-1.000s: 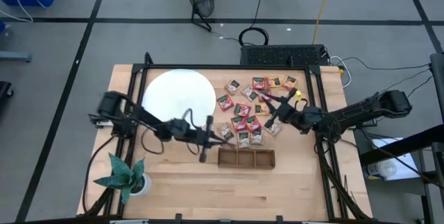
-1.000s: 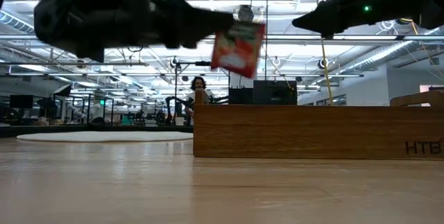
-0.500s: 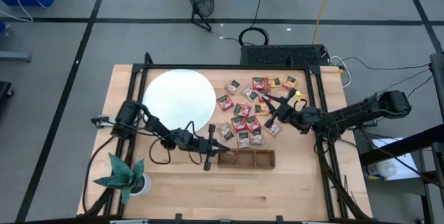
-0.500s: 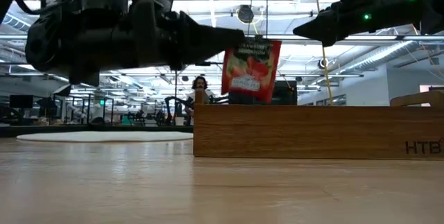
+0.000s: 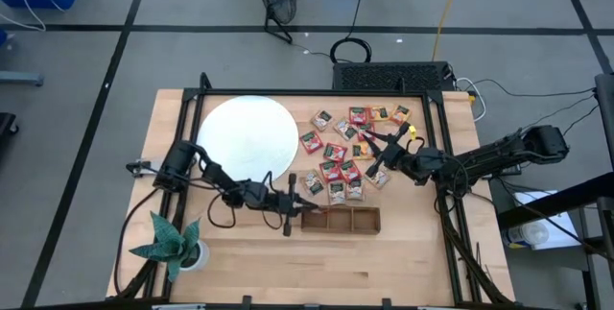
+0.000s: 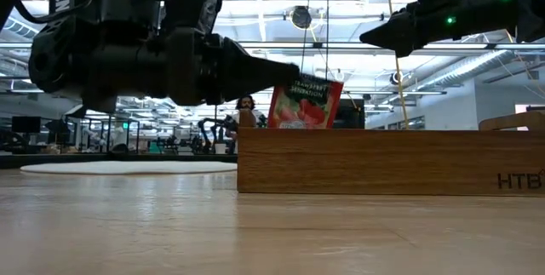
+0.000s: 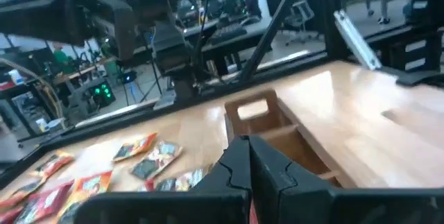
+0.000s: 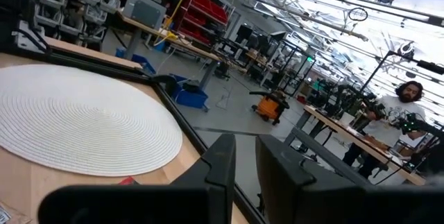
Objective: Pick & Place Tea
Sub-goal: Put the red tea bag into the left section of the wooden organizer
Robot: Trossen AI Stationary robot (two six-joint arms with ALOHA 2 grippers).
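My left gripper [image 5: 294,212] [image 6: 294,72] reaches level from the table's left to the left end of the brown wooden tray [image 5: 341,220] [image 6: 383,163] and is shut on a red tea sachet [image 6: 305,103]. The sachet's lower part is hidden behind the tray's near wall. Several more tea sachets [image 5: 350,152] [image 7: 104,175] lie flat on the table behind the tray. Above that pile my right gripper [image 5: 374,164] [image 8: 244,156] hovers with a narrow gap between its fingers and nothing in it. My left gripper pinches the red sachet at its top edge [image 6: 298,83] between its two fingertips. The fingers come level from the table's left. The sachet hangs upright and slightly tilted below them, its lower part down behind the tray's near wall.
A white woven disc [image 5: 247,137] [image 8: 69,120] lies at the far left of the table. A small green plant [image 5: 173,243] stands at the near left corner. Black frame bars run along the table's sides. People sit in the room beyond.
My left gripper has gone down and toward the table's near edge, up to the tray's left end, staying shut. The red sachet, which hung clear above the tray's rim, has sunk until its lower part is behind the tray's wall.
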